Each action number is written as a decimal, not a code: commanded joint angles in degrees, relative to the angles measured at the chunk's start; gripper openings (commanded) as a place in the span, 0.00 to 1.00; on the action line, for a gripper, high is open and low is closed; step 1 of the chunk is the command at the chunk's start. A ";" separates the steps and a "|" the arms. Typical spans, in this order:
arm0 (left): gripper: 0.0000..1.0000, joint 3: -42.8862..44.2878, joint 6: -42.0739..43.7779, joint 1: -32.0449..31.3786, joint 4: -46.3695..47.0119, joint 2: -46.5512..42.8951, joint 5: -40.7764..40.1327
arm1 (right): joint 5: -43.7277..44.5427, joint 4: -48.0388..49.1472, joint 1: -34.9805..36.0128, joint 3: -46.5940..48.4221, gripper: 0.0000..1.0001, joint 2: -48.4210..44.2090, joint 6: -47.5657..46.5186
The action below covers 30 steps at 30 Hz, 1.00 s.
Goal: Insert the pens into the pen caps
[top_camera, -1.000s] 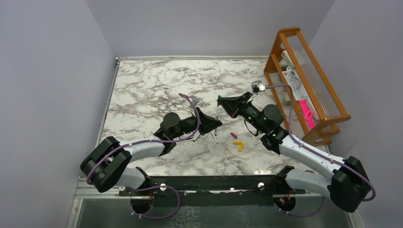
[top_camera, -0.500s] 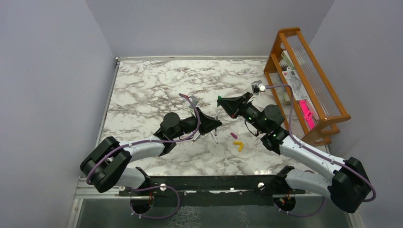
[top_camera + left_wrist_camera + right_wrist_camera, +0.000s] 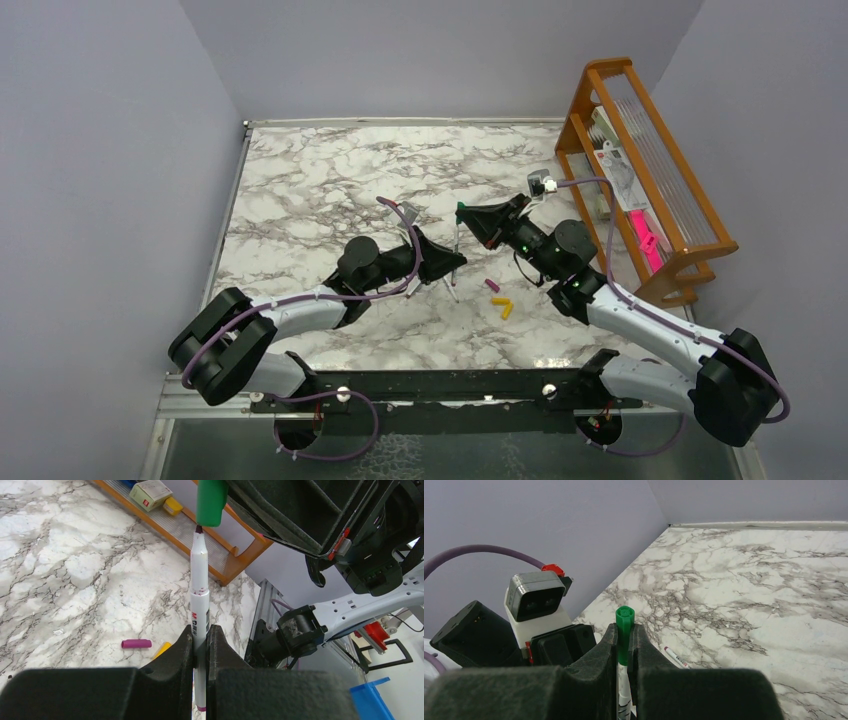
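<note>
My left gripper [image 3: 455, 262] is shut on a white pen [image 3: 457, 240] and holds it upright, tip up; the left wrist view shows the pen [image 3: 199, 595] clamped between its jaws [image 3: 200, 630]. My right gripper [image 3: 466, 213] is shut on the green cap [image 3: 461, 207], directly above the pen. The pen's dark tip meets the mouth of the green cap [image 3: 212, 502]. The right wrist view shows that cap [image 3: 624, 625] between the jaws [image 3: 624, 627], with the pen [image 3: 623, 695] below it. A magenta cap [image 3: 492, 284] and two yellow-orange caps [image 3: 503, 305] lie on the marble.
An orange wooden rack [image 3: 640, 170] holding boxes stands at the right edge of the marble table [image 3: 330, 180]. Another pen [image 3: 675, 657] lies flat on the table below the grippers. Walls close in the left, back and right.
</note>
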 commanded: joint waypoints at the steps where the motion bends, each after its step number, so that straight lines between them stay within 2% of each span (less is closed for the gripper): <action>1: 0.00 0.76 0.98 -0.33 1.34 -1.38 -1.31 | -1.23 1.57 -0.05 0.80 0.02 0.21 -0.26; 19: 0.00 0.62 1.56 -0.42 0.86 -2.06 -1.98 | -2.32 2.88 -0.05 -0.42 0.02 1.48 0.17; 30: 0.00 2.85 1.68 -0.41 0.75 -0.06 -2.57 | -4.55 -0.69 -0.07 -1.85 0.02 -0.19 0.79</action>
